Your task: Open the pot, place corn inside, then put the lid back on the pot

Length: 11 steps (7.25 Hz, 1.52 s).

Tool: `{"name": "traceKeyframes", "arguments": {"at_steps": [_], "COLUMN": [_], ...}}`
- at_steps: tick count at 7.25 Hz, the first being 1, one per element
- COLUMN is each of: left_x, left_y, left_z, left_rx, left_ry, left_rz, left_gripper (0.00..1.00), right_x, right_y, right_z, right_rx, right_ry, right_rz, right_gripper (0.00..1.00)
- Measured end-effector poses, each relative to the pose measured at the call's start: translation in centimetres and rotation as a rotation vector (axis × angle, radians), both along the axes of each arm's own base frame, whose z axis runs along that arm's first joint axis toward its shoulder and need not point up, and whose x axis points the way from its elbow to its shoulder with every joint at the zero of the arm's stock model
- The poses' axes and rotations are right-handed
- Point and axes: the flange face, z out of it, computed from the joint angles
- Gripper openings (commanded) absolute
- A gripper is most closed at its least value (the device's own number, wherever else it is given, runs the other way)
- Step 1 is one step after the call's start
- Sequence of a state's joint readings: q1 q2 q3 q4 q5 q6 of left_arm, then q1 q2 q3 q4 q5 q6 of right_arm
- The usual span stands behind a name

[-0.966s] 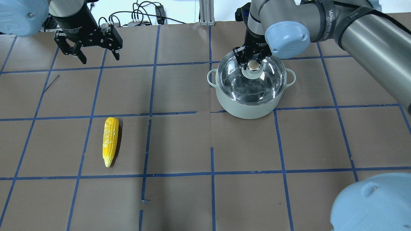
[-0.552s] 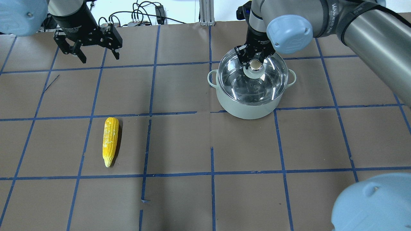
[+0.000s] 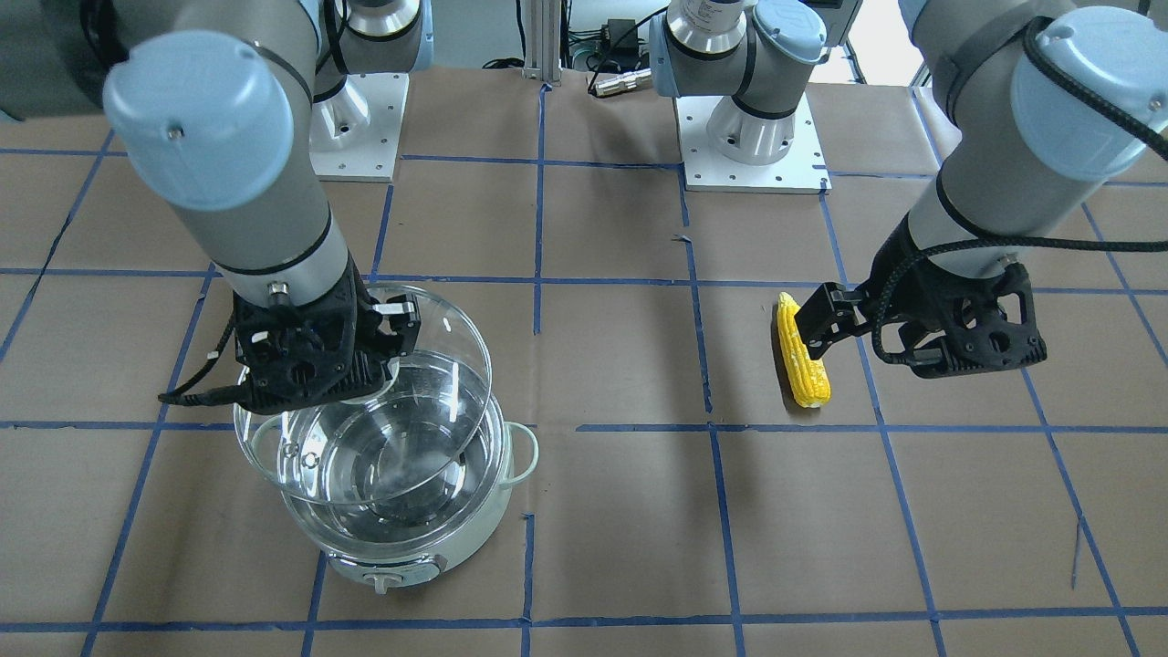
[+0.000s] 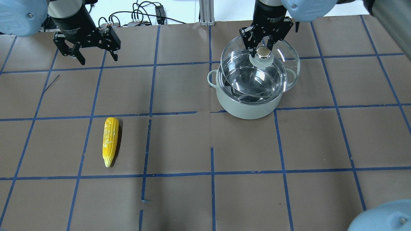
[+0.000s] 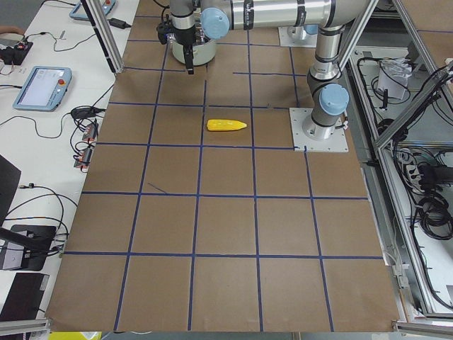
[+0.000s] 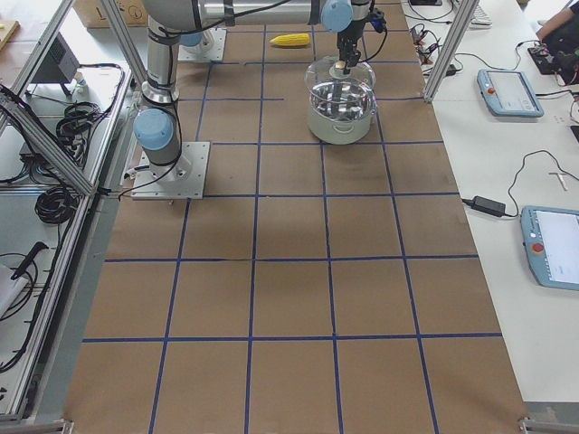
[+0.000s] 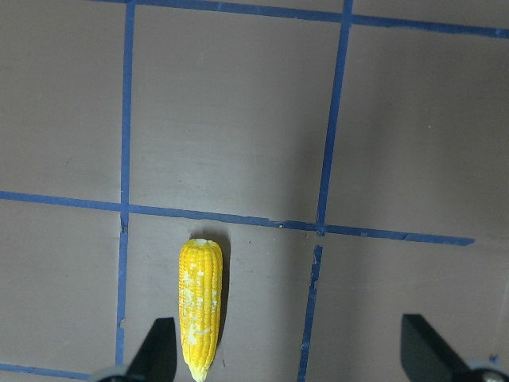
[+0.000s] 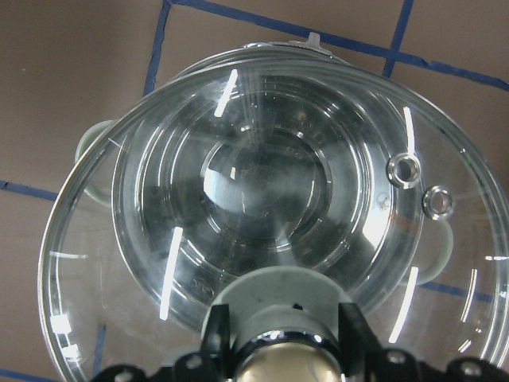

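Your front-facing and right wrist views show the control knob [image 3: 385, 578] of the round mint-white pot [image 3: 479, 529]. Right gripper [image 4: 263, 51] clamps the domed glass lid [image 4: 250, 78] above; left gripper [image 4: 98, 59] spread.

The right arm stretches in from the right, its wrist turned straight down. The right tool [image 4: 264, 48] is clamped on the top of the lid [image 4: 257, 78], carrying it in the air. The left arm hangs at the far left, wrist vertical. The left tool [image 4: 99, 59] points down, fingers spread wide, empty.
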<state>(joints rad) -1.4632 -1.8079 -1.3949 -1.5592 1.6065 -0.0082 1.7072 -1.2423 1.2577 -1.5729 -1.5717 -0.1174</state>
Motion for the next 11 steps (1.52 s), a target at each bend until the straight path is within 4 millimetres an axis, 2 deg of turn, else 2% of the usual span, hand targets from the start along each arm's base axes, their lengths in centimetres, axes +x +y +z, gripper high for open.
{"name": "traceKeyframes", "arguments": {"at_steps": [1,2,3,5,6,7,8,9,11], "left_x": [2.3,5.0,6.7,7.5,7.4,7.1,6.8,6.7,6.9], "left_y": [-0.5,-0.7,-0.3,1.4,2.1,3.1,4.2,5.2,6.2], "left_z": [-1.5,-4.0,-6.9,-13.1,-16.5,-19.9,-22.5,-24.1,-25.7], "left_rx": [0.028,0.076,0.126,0.167,0.160,0.163,0.182,0.208,0.242], "left_ry": [0.010,0.029,0.046,0.058,0.055,0.055,0.057,0.048,0.013], "left_rz": [-0.010,-0.025,-0.027,-0.027,-0.034,-0.040,-0.044,-0.048,-0.057], "left_gripper": [1.00,1.00,1.00,1.00,1.00,1.00,1.00,1.00,0.63], "right_x": [-0.3,-0.6,-1.1,-2.2,-2.9,-3.7,-4.4,-4.8,-5.2], "right_y": [1.0,2.1,3.4,7.0,9.1,11.0,12.6,13.9,15.4], "right_z": [1.7,3.1,4.4,6.8,7.2,7.0,6.3,5.7,4.9], "right_rx": [-0.003,-0.002,0.003,0.001,0.001,0.006,0.012,0.012,0.008], "right_ry": [0.000,-0.001,-0.003,-0.002,-0.001,0.000,0.000,-0.001,0.000], "right_rz": [-0.001,-0.004,-0.008,-0.019,-0.027,-0.038,-0.049,-0.056,-0.062], "right_gripper": [0.36,0.36,0.36,0.36,0.36,0.36,0.36,0.36,0.36]}}
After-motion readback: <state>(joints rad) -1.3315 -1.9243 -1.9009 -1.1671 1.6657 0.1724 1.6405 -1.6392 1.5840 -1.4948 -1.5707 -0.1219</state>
